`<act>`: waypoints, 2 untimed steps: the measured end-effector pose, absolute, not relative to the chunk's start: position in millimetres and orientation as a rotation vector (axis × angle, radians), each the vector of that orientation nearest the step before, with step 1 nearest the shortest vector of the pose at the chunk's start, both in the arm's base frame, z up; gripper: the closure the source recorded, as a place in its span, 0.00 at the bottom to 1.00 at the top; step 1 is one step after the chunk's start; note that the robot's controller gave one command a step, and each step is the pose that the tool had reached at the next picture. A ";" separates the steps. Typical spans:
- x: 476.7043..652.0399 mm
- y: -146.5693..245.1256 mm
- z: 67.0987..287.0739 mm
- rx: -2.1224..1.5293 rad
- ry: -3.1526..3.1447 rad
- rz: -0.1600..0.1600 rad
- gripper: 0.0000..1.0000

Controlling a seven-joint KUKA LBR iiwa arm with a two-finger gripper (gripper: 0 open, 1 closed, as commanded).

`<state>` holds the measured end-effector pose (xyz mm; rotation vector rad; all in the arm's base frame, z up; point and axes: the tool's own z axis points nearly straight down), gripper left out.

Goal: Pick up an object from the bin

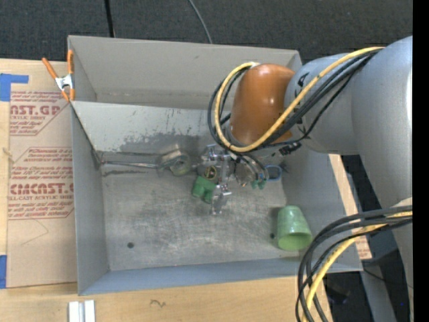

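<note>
My gripper (218, 192) hangs low over the middle of the bin, under the orange wrist cover. A small dark green block (202, 189) lies right against its left side; whether it is gripped I cannot tell. Silver metal tongs (137, 162) lie along the bin floor to the left, their head end close to the gripper. A pale green cup (292, 228) lies on its side at the bin's lower right, apart from the gripper.
The arm and its yellow and black cables cover the bin's right back corner. Bare grey floor stretches across the front left of the bin, below the tongs.
</note>
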<state>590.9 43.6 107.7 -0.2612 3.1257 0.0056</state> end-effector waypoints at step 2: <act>581.2 34.2 214.5 -0.137 3.128 0.001 1.00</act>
